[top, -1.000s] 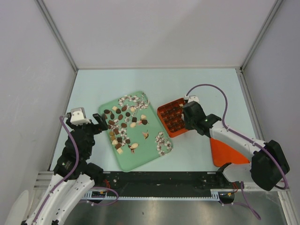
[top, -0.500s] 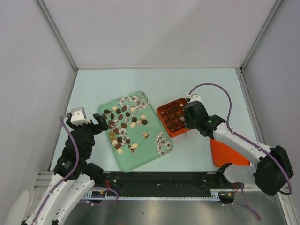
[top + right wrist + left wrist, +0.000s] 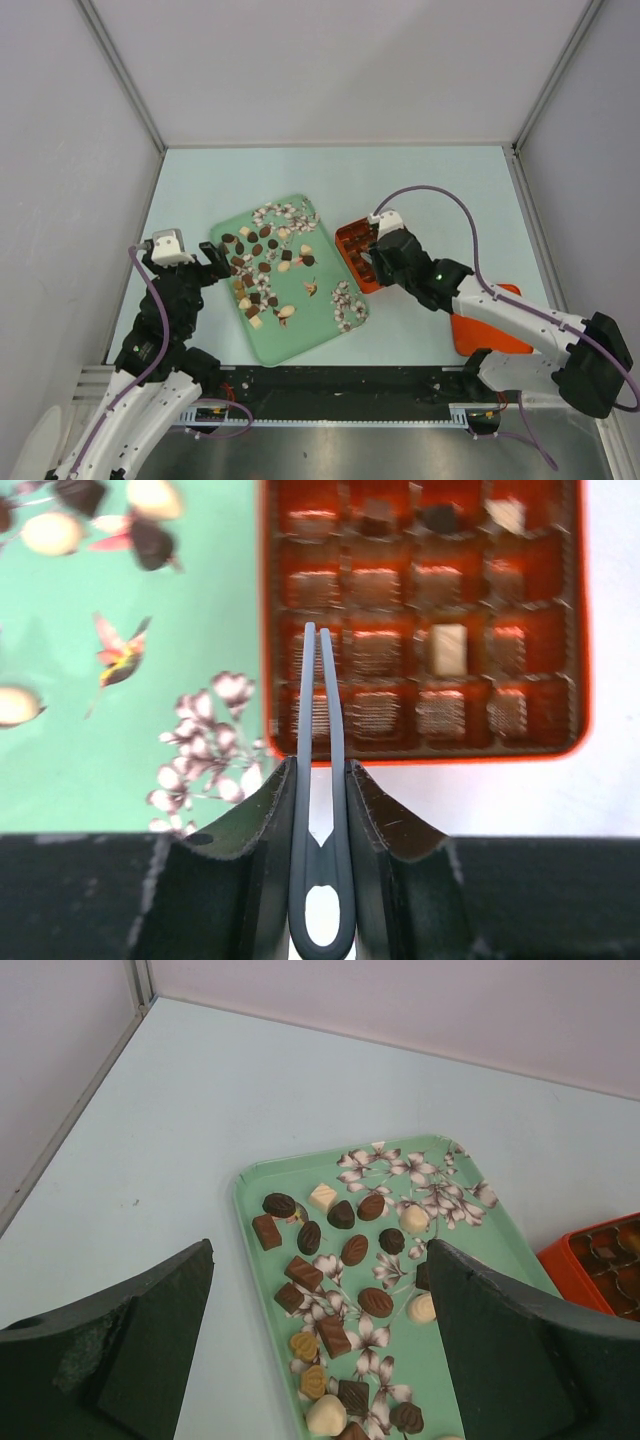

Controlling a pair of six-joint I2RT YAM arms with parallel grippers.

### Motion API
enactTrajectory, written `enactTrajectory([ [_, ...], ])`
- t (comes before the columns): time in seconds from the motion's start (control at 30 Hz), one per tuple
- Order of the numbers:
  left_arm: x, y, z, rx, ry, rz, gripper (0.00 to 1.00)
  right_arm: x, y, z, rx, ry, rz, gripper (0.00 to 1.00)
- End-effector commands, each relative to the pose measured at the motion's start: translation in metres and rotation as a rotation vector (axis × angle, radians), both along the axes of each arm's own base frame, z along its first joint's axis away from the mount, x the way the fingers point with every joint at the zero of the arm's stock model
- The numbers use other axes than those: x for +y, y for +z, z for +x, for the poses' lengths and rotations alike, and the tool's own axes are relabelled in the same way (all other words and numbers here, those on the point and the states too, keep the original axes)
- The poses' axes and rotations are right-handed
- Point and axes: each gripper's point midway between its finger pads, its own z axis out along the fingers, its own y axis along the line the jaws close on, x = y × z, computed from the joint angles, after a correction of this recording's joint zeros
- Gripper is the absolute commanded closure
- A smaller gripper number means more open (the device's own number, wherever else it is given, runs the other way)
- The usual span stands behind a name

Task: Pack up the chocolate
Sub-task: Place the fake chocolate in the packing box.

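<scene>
Mostly loose chocolate (image 3: 352,1250) strewn over the green tray (image 3: 300,335), plus a few pieces in cells of the orange box (image 3: 400,754) just beside. Above the box, right gripper (image 3: 322,765) clamped on tweezers (image 3: 322,875), tips nearly together; at the tray's left edge, left gripper (image 3: 318,1250) spread wide.

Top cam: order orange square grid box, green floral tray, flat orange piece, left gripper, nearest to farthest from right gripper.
1. Orange square grid box: directly under the right gripper's grey tweezers.
2. Green floral tray: just left.
3. Flat orange piece: right side, under the arm.
4. Left gripper: far left, past the tray.
</scene>
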Motion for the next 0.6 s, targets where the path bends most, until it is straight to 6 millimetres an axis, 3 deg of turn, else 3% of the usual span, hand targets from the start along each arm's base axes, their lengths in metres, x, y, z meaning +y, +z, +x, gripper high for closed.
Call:
enactTrajectory([
  [0.0, 0.002, 0.002, 0.001, -0.007, 0.004, 0.013, 0.08, 0.038, 0.037, 0.004, -0.132, 0.106, 0.053, 0.8],
  [0.1, 0.002, 0.002, 0.001, -0.007, 0.003, 0.015, 0.08, 0.069, 0.04, -0.008, -0.138, 0.216, 0.09, 0.8],
  [0.3, 0.002, 0.002, 0.001, -0.005, 0.003, 0.015, 0.08, 0.134, 0.026, -0.039, -0.147, 0.46, 0.097, 0.8],
  [0.5, 0.001, 0.002, 0.001, -0.005, 0.0, 0.015, 0.08, 0.178, 0.006, -0.061, -0.118, 0.6, 0.107, 0.8],
  [0.57, 0.001, 0.002, 0.001, -0.007, 0.0, 0.014, 0.08, 0.191, 0.01, -0.065, -0.14, 0.636, 0.118, 0.79],
])
